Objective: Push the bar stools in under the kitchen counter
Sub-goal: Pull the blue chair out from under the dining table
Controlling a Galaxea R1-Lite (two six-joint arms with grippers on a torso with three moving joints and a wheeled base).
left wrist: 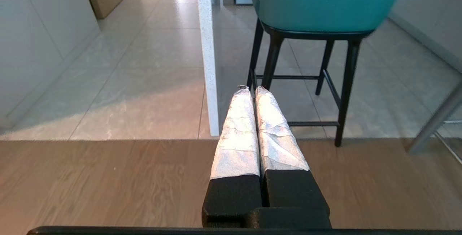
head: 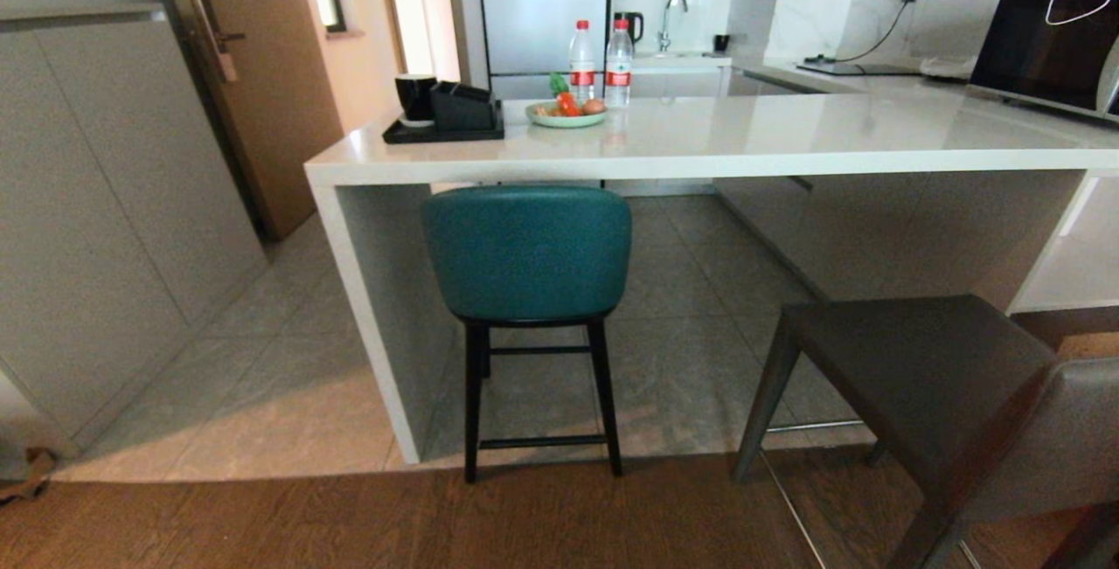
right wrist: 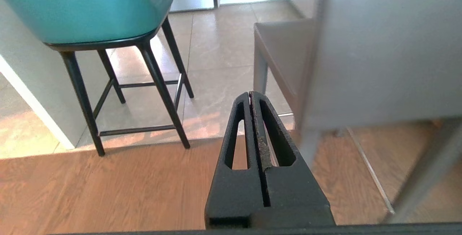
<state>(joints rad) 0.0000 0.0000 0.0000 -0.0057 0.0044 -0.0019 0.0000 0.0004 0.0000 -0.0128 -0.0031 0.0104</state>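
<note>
Right claw (right wrist: pixel 251 96) pressed together beside grey stool (right wrist: pixel 379 47) — teal stool (head: pixel 527 254) tucked in.

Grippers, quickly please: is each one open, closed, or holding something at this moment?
Left gripper: closed, holding nothing, low above the wooden floor.
Right gripper: closed, holding nothing, beside the grey stool.

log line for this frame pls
teal stool: under kitchen counter | grey stool: still out | left gripper: shut, empty | right gripper: shut, empty
</note>
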